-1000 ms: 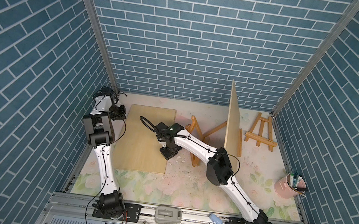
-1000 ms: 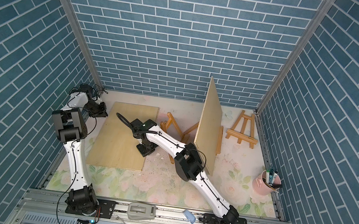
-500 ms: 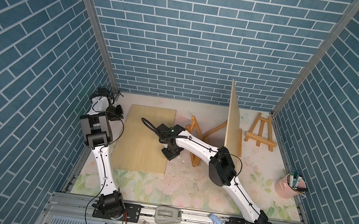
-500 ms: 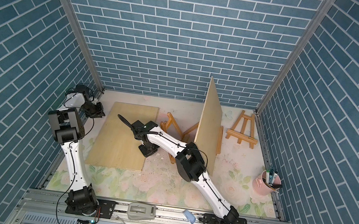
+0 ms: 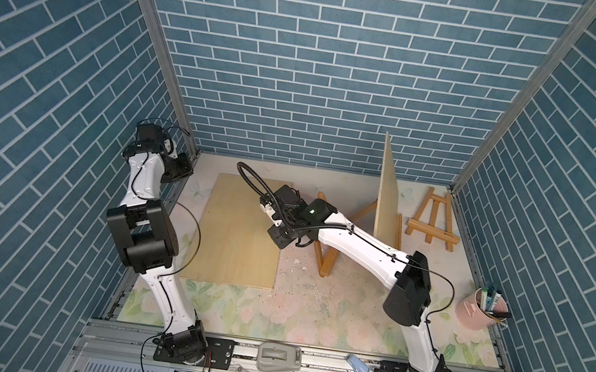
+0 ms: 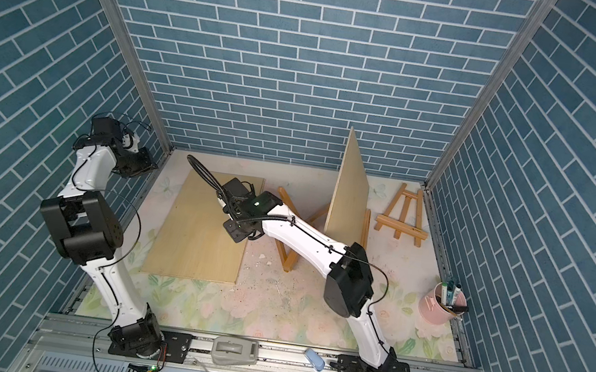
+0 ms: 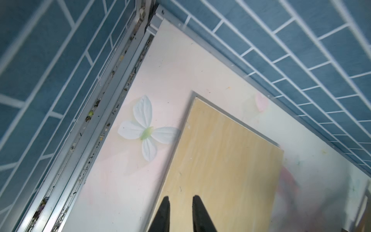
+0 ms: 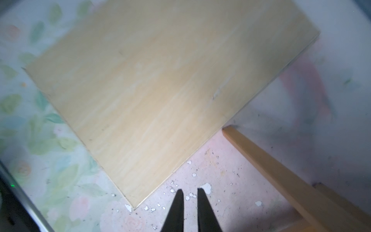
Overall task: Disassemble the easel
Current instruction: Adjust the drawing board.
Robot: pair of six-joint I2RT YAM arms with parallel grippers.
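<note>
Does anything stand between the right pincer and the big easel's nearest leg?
Nothing visible does. The right pincer hangs over the mat; the easel leg lies beside it, with only small white flakes between.

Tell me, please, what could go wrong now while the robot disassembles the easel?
1. The upright board stands on edge against the easel, and the right arm reaches across its legs. A bump may topple the board.
2. The right hand, open and empty, hovers beside the flat board. Going down, it may catch that edge.
</note>
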